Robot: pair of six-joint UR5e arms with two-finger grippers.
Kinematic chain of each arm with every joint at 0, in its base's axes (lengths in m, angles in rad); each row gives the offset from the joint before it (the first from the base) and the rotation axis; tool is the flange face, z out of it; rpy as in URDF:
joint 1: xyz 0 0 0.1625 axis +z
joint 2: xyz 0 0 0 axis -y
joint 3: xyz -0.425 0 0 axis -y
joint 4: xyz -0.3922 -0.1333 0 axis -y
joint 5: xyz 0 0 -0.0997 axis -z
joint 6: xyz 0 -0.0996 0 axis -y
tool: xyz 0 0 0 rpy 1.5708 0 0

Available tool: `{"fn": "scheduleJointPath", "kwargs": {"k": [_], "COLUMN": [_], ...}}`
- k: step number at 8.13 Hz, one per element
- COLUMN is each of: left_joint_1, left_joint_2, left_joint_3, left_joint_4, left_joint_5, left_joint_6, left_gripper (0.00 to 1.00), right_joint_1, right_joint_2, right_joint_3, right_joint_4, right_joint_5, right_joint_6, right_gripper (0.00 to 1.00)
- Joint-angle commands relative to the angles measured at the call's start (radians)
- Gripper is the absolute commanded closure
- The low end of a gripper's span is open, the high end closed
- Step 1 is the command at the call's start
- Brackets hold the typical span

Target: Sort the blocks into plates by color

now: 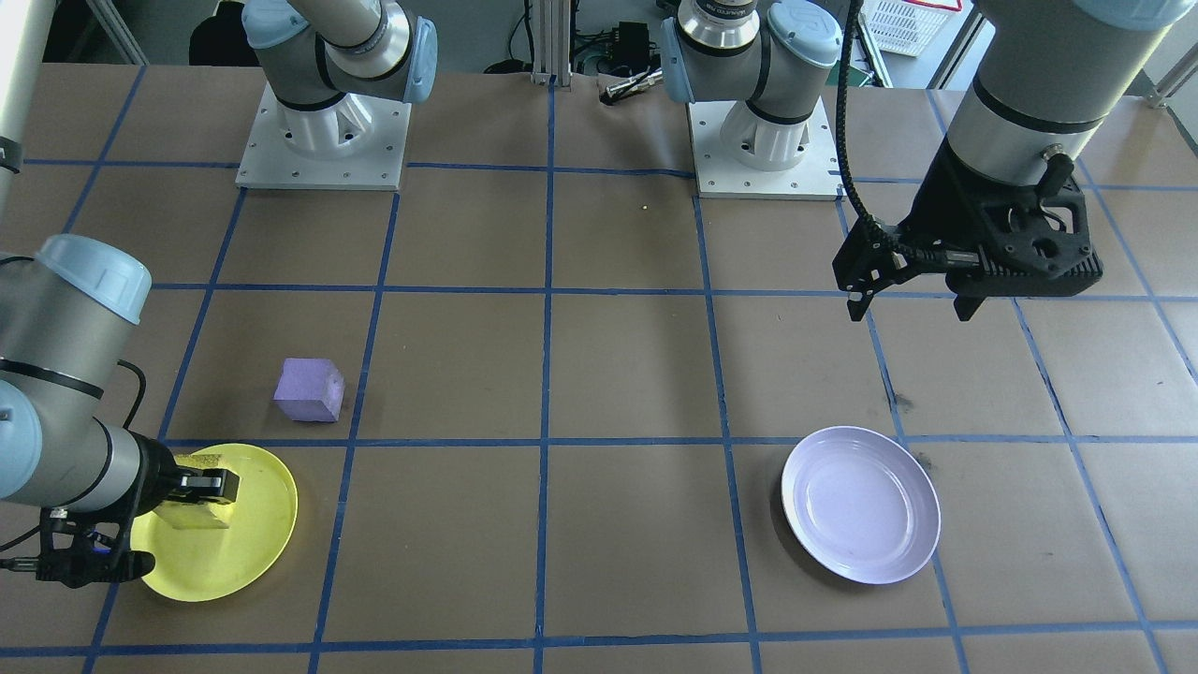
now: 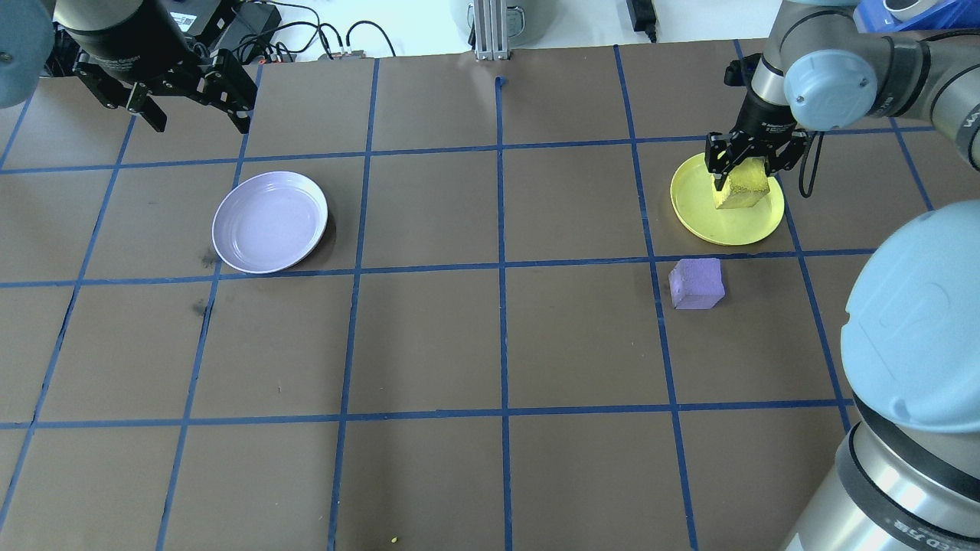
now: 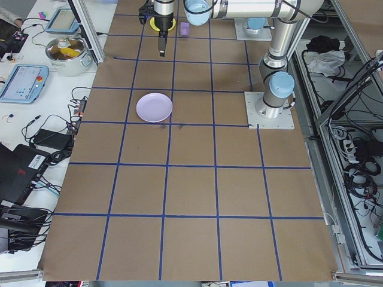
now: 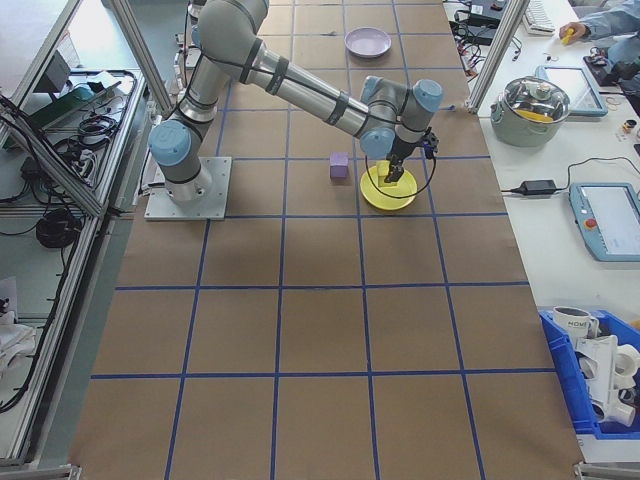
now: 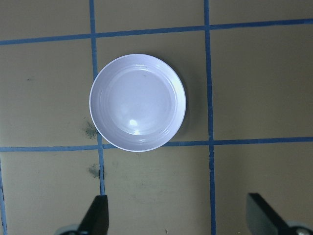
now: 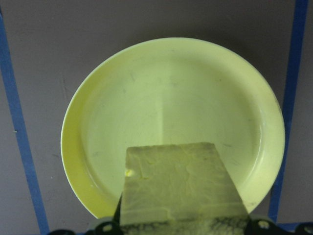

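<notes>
Placing step: right claw clamped on yellow block over yellow plate, release needed next; left claw spread, idle; purple block on worktop pending.

Right tool: fingertips hidden behind the yellow block; in the wrist view the block's lower end is cut off by the frame.
Yellow plate: near-left portion covered by the right arm.
Left tool: only two finger stubs inside the wrist frame.
Left side view: yellow plate and purple block too small to detail.
</notes>
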Motion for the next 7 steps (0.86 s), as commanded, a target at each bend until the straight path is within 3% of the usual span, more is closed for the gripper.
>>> {"fn": "scheduleJointPath", "kwargs": {"k": [1, 3, 6, 7], "left_joint_1": [-0.001, 0.0, 0.0, -0.001], "left_joint_2": [0.002, 0.001, -0.001, -0.001], "left_joint_3": [0.0, 0.0, 0.0, 0.0], "left_joint_4": [0.0, 0.002, 0.002, 0.002], "left_joint_5": [0.002, 0.0, 0.0, 0.0], "left_joint_6": [0.0, 0.0, 0.0, -0.002], "left_gripper": [0.0, 0.0, 0.0, 0.0], "right_joint_1": [0.005, 0.005, 0.06, 0.075], "right_joint_2": [0.038, 0.027, -0.046, -0.074], "right_joint_3": [-0.012, -0.01, -0.004, 0.028], "right_joint_4": [-0.023, -0.01, 0.139, 0.153], "right_joint_5": [-0.003, 0.008, 0.013, 0.017], "right_joint_6": [0.0, 0.0, 0.047, 0.05], "right_gripper": [0.0, 0.0, 0.0, 0.0]}}
